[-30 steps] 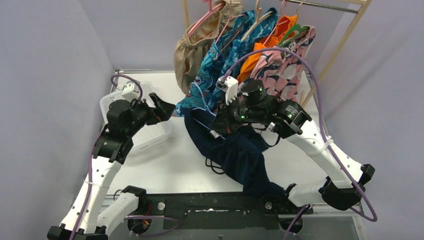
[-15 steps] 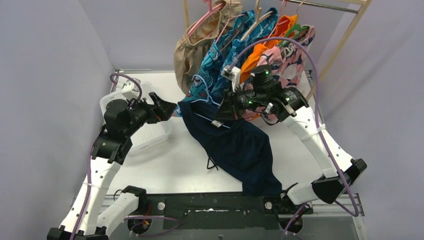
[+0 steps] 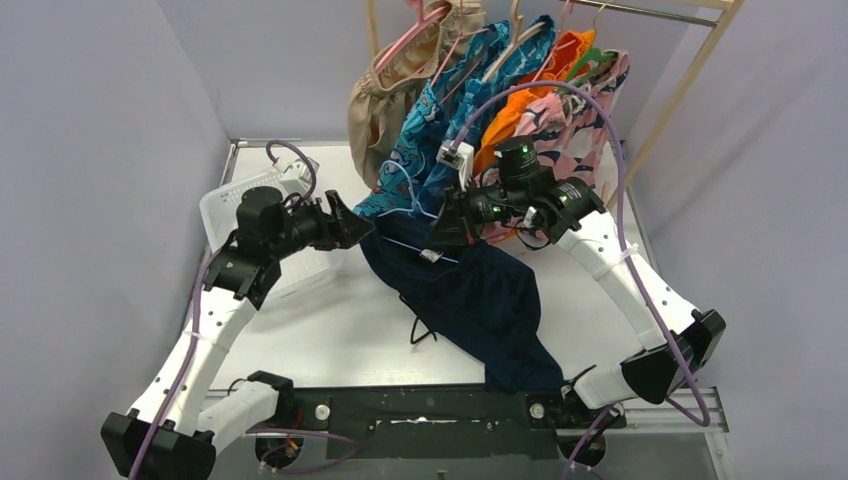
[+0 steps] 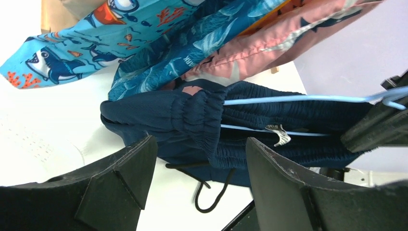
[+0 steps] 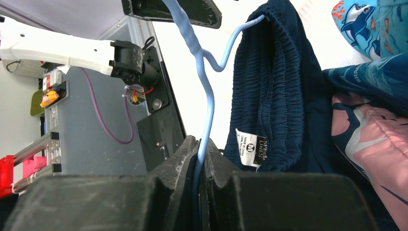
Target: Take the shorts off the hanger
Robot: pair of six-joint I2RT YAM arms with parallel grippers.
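Just beyond the left end effector [image 4: 199, 147], navy shorts [image 4: 144, 113] drape the hanger [image 4: 298, 99].

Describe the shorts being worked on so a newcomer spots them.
Look in front of the clothes rack at the table's far edge. The navy shorts drape from a light blue hanger: the only plain dark pair, and off the rail.

Robot lab test cell: L arm [image 3: 205, 335] & R arm [image 3: 640, 290] bolted to white table [image 3: 330, 340], plain lilac partition walls [image 3: 100, 150] on 3 sides, wooden clothes rack [image 3: 681, 95] at back.
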